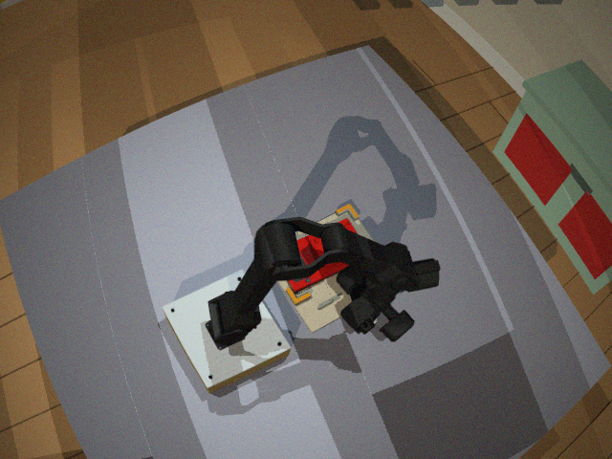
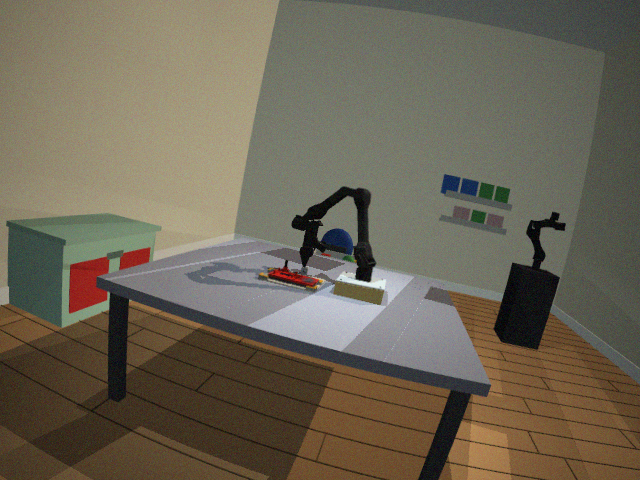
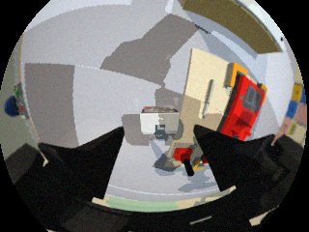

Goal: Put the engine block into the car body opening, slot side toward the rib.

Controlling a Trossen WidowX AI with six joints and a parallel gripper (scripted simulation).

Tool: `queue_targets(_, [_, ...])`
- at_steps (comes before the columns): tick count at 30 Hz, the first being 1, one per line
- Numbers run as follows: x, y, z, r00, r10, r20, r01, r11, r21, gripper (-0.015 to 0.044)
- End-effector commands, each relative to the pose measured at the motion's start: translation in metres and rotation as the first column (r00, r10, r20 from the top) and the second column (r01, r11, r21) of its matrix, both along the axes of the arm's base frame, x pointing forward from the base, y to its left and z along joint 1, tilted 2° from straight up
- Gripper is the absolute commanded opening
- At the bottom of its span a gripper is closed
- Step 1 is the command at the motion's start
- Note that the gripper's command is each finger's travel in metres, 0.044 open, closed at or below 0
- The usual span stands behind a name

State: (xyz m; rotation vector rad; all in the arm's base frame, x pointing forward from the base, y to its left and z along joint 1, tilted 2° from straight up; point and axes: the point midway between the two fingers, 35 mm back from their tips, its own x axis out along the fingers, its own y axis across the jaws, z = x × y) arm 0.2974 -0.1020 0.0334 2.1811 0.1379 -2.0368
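The engine block (image 3: pixel 159 116), a small grey-white block with a dark notch in one side, sits on the table beside the beige board. In the exterior view the block (image 2: pixel 303 270) shows small and grey below the fingers; in the top view the arm mostly hides it. My gripper (image 3: pixel 160 130) (image 1: pixel 380 321) is open and empty, pointing down above the block, with the block between the two fingers in the wrist view. The red car body (image 3: pixel 245 103) (image 1: pixel 336 270) (image 2: pixel 295 279) lies on the board; the arm and right finger hide its opening.
The beige board (image 3: pixel 200 68) (image 1: pixel 321 318) carries orange corner brackets (image 1: pixel 347 210) (image 3: pixel 235 74), a thin grey bar (image 3: pixel 209 99) (image 1: pixel 330 301) and a red piece (image 3: pixel 182 154) with an upright black stick near the right finger. The arm's pale base plate (image 1: pixel 185 331) (image 2: pixel 359 290) stands beside the board.
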Motion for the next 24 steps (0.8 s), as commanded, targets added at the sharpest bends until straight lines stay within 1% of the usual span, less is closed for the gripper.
queue_targets(1, [-0.001, 0.001, -0.01, 1.0, 0.003, -0.009, -0.003, 1.0, 0.007, 0.044])
queue_targets(16, [0.0, 0.0, -0.031, 1.0, 0.003, -0.009, -0.003, 1.0, 0.007, 0.044])
queue_targets(24, [0.0, 0.0, -0.031, 1.0, 0.003, -0.009, -0.003, 1.0, 0.007, 0.023])
